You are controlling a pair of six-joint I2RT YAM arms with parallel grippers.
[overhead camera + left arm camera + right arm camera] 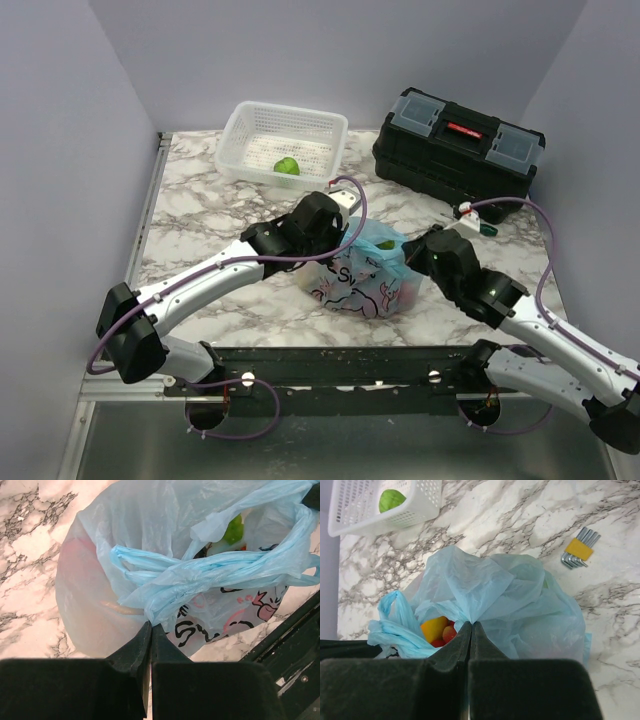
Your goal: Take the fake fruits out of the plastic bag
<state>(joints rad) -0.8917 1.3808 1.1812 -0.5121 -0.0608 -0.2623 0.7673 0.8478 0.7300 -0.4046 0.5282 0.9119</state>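
Two pinches on plastic bag (365, 275): left gripper (150, 626), right gripper (471, 625); fake fruits (436, 629) mostly hidden.

A white marble-patterned surface with grey veins (200, 215) fills the middle of the top view. Three plain walls of pale lilac-grey colour stand close around it: the left wall (60, 150) along its left edge, the back wall (340, 50) behind its far edge, and the right wall (595, 90) along its right edge. A thin silver metal strip (148, 205) runs along the left edge of the surface. At the near edge lies a long black metal rail (340, 365), and below it a dull grey metal panel (330, 450). The light is soft and even; the shadows on the marble are faint.
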